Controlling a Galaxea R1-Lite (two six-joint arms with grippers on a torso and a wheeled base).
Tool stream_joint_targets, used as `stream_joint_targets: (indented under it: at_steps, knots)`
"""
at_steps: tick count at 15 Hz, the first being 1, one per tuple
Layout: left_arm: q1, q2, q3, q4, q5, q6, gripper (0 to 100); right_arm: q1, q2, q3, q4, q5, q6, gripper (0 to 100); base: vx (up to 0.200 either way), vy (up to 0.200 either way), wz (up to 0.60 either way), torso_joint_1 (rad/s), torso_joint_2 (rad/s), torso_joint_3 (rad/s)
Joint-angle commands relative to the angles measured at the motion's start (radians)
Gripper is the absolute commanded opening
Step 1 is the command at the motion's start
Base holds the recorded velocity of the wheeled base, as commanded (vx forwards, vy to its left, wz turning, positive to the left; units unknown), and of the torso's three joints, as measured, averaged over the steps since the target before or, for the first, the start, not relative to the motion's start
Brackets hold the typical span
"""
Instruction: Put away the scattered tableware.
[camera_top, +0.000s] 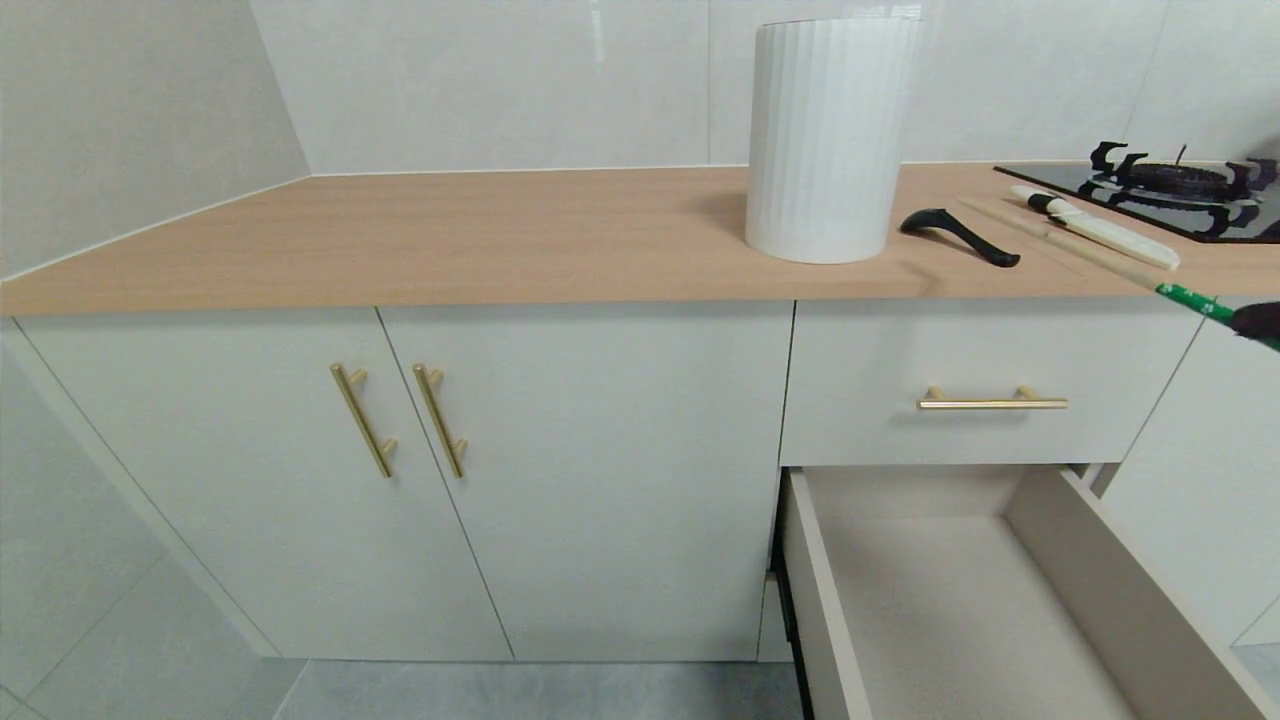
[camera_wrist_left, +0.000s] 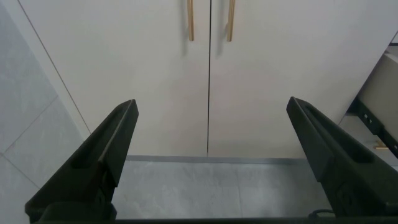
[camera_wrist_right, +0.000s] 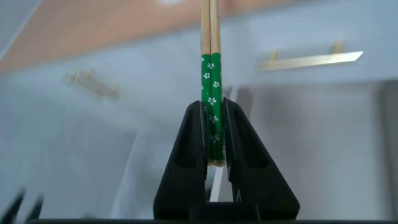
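Holding 1 pair of chopsticks (camera_wrist_right: 209, 37) in the right gripper (camera_wrist_right: 212, 106), fingers pinched tight on the green patterned end, bare wooden tips pointing away. Positioned above and to the right of the open drawer (camera_top: 1130, 600), with the tips reaching over the countertop (camera_top: 500, 240) above that drawer. Judged as the carry step: pair in hand, not yet in the drawer.

Keeping the left gripper (camera_wrist_left: 211, 102) spread wide with nothing in it, low and to the left of the drawer, facing the 2 cupboard doors (camera_wrist_left: 124, 62).

Lying on the countertop above the drawer: 1 black-handled utensil (camera_top: 960, 236) and 1 white knife (camera_top: 1100, 228), beside 1 tall white ribbed canister (camera_top: 825, 140).

Procedure for the step:
- Draw the tips back off the countertop first, then descend toward the drawer's middle.
- Mind the closed drawer front (camera_top: 980, 350) and its brass handle (camera_top: 992, 403) directly above the open drawer; long tips likely to catch there.
- Turn the wrist so the pair runs along the drawer's length, parallel to its side walls.
- Lower close to the drawer floor before loosening the grip; probably prone to rolling or bouncing apart if dropped from height.
- Open slowly, then lift straight up clear of the drawer walls.
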Motion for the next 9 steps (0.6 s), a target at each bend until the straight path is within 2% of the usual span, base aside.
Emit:
stream_joint_targets:
  at_steps: [1,2,5,7,9]
  knots:
    - [0.001,0.0,0.0,0.0,0.0,-0.001,100,0.059,-0.045,0.06,0.023,0.019,-0.014,0,0.0,0.0,0.0,0.0,0.0,0.0]
    - [0.001,0.0,0.0,0.0,0.0,-0.001,100,0.089,-0.042,0.073,0.048,0.017,-0.021,0,0.0,0.0,0.0,0.0,0.0,0.0]
    - [0.001,0.0,0.0,0.0,0.0,-0.001,100,0.114,0.07,0.095,0.283,0.005,-0.164,0,0.0,0.0,0.0,0.0,0.0,0.0]
    - [0.001,0.0,0.0,0.0,0.0,-0.001,100,0.114,0.178,0.099,0.412,-0.061,-0.23,0,0.0,0.0,0.0,0.0,0.0,0.0]
    - [0.001,0.0,0.0,0.0,0.0,-0.001,100,0.114,0.285,0.119,0.436,-0.101,-0.241,0,0.0,0.0,0.0,0.0,0.0,0.0]
